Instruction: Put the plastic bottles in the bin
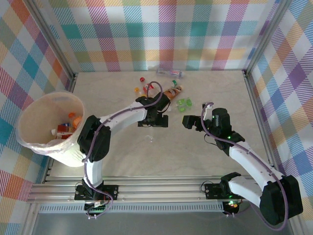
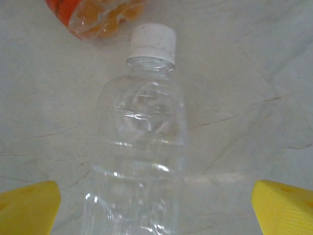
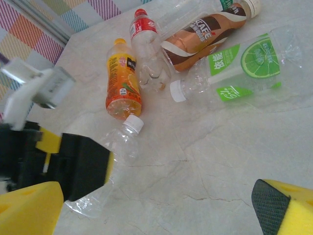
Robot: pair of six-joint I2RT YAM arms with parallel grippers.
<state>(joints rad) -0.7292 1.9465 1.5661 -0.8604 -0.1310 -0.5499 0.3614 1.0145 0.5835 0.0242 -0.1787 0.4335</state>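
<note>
A clear plastic bottle (image 2: 142,147) with a white cap lies on the table between the wide-apart yellow fingers (image 2: 29,208) of my left gripper (image 2: 156,210), which is open and touches nothing. The same bottle (image 3: 124,142) pokes out from under that gripper in the right wrist view. Beyond it lie an orange bottle (image 3: 123,88), a red-capped bottle (image 3: 146,54), a brown-labelled one (image 3: 205,32) and a green-labelled one (image 3: 234,68). My right gripper (image 3: 156,210) hangs open over bare table. The white bin (image 1: 29,142) stands at the far left with bottles (image 1: 66,128) inside.
One more bottle (image 1: 171,72) lies near the back wall. Metal frame rails run along the table's left and right edges. My left gripper (image 1: 152,121) and right gripper (image 1: 190,120) are about a hand's width apart at mid-table.
</note>
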